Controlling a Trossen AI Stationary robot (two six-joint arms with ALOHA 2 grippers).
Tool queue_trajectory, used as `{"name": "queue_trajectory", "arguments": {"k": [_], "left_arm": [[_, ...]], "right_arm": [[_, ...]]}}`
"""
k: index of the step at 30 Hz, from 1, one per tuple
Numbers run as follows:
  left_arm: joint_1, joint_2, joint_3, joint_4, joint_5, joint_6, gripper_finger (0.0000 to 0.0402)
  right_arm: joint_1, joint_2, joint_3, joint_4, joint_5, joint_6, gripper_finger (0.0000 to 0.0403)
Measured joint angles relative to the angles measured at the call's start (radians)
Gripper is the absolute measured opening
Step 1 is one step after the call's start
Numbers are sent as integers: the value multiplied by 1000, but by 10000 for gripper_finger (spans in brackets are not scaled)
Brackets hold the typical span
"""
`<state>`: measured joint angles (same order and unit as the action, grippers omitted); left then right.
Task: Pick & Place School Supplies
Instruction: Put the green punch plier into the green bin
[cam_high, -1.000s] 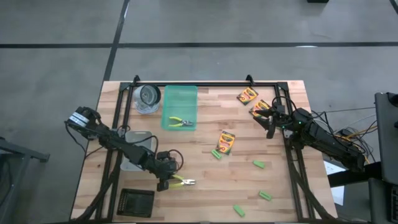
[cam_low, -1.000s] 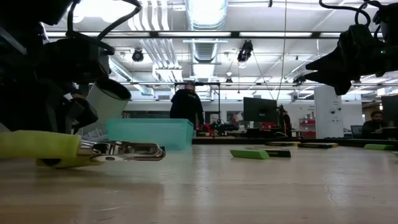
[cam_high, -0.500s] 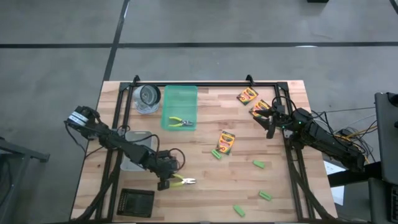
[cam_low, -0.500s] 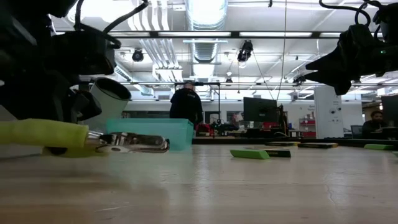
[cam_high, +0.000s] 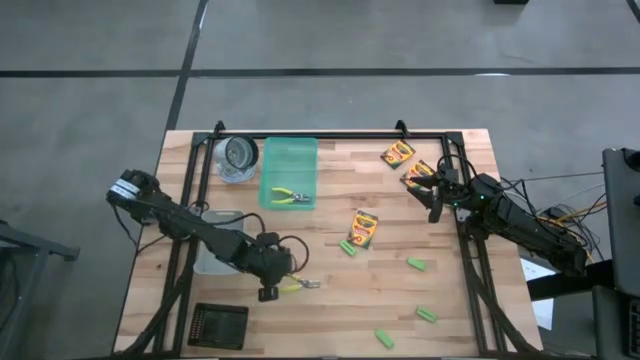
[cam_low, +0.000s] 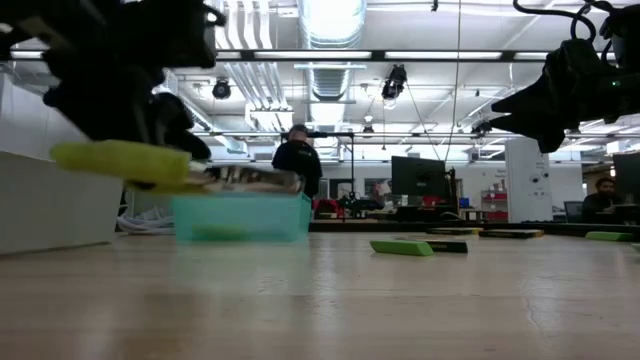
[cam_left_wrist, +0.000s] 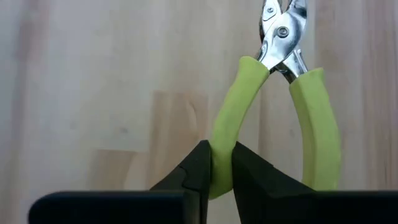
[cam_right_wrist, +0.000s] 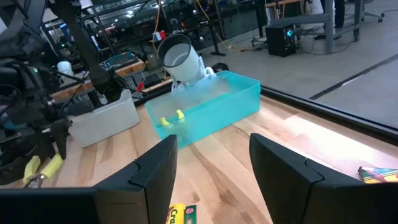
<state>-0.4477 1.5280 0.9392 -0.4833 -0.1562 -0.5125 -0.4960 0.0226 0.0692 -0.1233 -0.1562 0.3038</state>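
Note:
My left gripper (cam_high: 268, 283) hangs over the table's near left part, shut on a pair of pliers with yellow-green handles (cam_high: 297, 285), which shows lifted off the wood in the low view (cam_low: 170, 165). A second pair of pliers (cam_high: 291, 197) lies in the teal tray (cam_high: 289, 158). Two crayon boxes (cam_high: 397, 153) (cam_high: 418, 172) lie at the far right, a third (cam_high: 362, 229) mid-table. Several green blocks (cam_high: 416, 264) are scattered near right. My right gripper (cam_high: 435, 195) waits open at the right, above the table. My left gripper pinches one of the pliers' two handles (cam_left_wrist: 224, 134) between its two fingers, near that handle's free end. The fingers slant down from the table's left. The other handle (cam_left_wrist: 320, 137) is free, and the metal head (cam_left_wrist: 283, 31) points away toward the table's right. The pliers hang clear of the table, about level.
A clear plastic bin (cam_high: 218, 245) stands just left of my left gripper, a black block (cam_high: 218, 325) by the near edge, and a clear roll-like thing (cam_high: 238, 158) beside the tray's left. A black rail (cam_high: 330, 134) runs along the far edge.
My left gripper has risen with the pliers, still shut on the handle. The pliers, which lay on the wood a second ago, are now lifted clear and have shifted a little toward the table's right.

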Motion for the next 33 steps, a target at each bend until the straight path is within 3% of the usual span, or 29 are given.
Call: {"name": "queue_trajectory", "arguments": {"k": [14,33], "left_arm": [[61,-22,231,-302,-128,59,52],[319,-155,267,-367,-139,203,53]], "right_arm": [[0,0,0,0,0,0,196],[0,1,0,0,0,0,196]]}}
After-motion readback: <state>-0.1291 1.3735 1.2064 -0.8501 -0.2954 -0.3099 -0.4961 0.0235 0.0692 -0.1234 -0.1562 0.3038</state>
